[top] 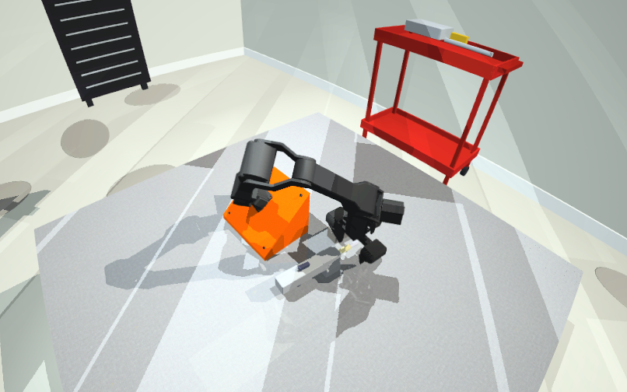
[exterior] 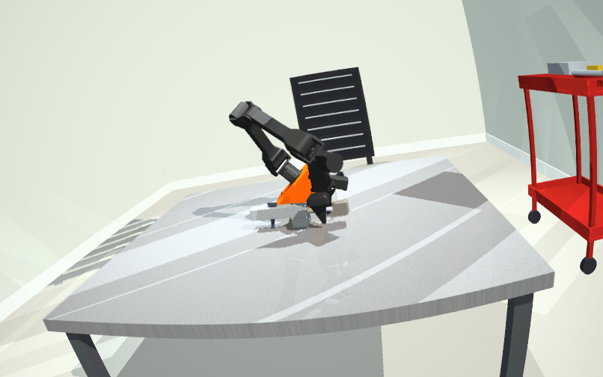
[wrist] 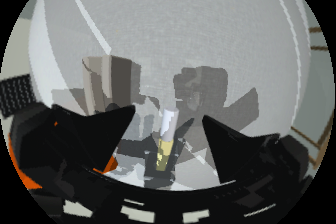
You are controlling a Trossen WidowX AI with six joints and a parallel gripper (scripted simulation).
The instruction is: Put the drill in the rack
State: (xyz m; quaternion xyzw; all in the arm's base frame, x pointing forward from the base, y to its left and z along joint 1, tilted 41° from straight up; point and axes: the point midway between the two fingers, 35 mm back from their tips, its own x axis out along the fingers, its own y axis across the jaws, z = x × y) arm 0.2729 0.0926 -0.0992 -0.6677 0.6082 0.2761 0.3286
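Note:
A pale housing bar [top: 288,279] [exterior: 266,214] sits on a grey stand [exterior: 300,220]. The dark key [top: 302,266] [exterior: 271,204] stands in it, its head above the bar and its lower end showing underneath. The drill [top: 345,248] [wrist: 169,123], a silver rod with a yellow band, points out of the bar's far end. My gripper [top: 352,247] [wrist: 170,114] is wide open and empty, low over the table, with one finger on each side of the drill. The beige rack [exterior: 341,207] [wrist: 97,84] stands just beyond the gripper; the arm largely hides it in the top view.
The orange arm base [top: 269,214] [exterior: 296,188] stands close beside the bar on the grey table [top: 428,312] [exterior: 247,276]. A red cart [top: 418,134] [exterior: 554,84] and a black slatted cabinet [top: 99,43] [exterior: 329,100] stand away from the table.

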